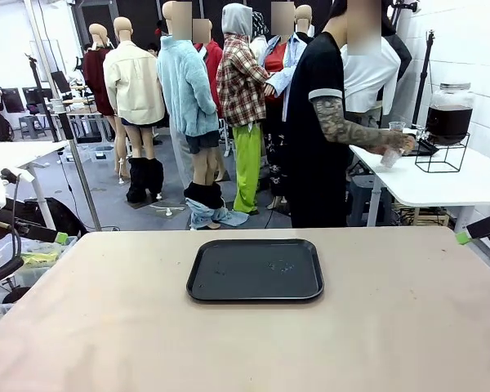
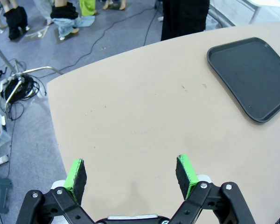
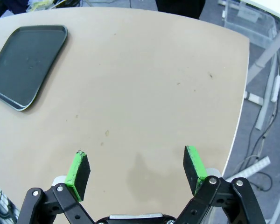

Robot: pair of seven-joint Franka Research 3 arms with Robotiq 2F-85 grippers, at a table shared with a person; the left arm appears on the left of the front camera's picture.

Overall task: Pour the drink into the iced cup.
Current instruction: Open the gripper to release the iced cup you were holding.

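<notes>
Drink [image 1: 448, 120]: dark reddish-brown | glass dispenser [image 1: 450, 106] | side table [image 1: 441, 184]

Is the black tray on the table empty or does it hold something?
Empty. The tray lies flat on the table with nothing on it; a few faint marks show on its surface.

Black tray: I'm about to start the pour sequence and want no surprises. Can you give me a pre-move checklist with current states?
1. Black tray flat at table centre: ok.
2. Iced cup on the tray: not ok, tray bare.
3. Person ready at the table: not ok, turned to the side table's drink dispenser, clear cup in hand.
4. Left gripper open, holding nothing: ok.
5. Right gripper open, holding nothing: ok.
</notes>
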